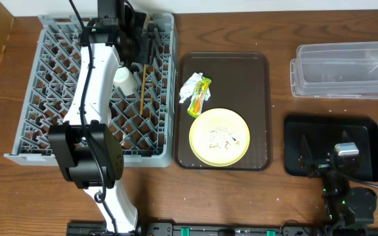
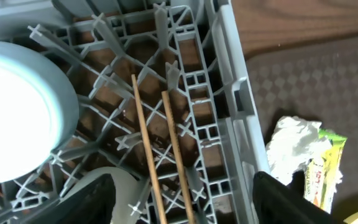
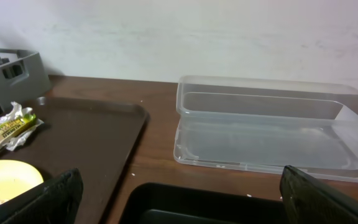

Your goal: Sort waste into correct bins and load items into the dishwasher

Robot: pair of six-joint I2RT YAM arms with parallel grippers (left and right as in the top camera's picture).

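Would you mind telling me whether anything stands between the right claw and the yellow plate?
Nothing visible does. The open right claw hovers over the black tray; between it and the plate lie only bare table and the brown tray's low rim.

Left arm (image 1: 96, 78) stretches far forward, jaws parted; right arm (image 1: 348, 204) sits folded back, jaws wide

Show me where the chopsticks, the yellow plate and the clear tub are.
chopsticks (image 2: 147, 149): left wrist view, middle of the left stick.
yellow plate (image 1: 202, 124): overhead view, bare left part.
clear tub (image 1: 340, 72): overhead view, bare floor.
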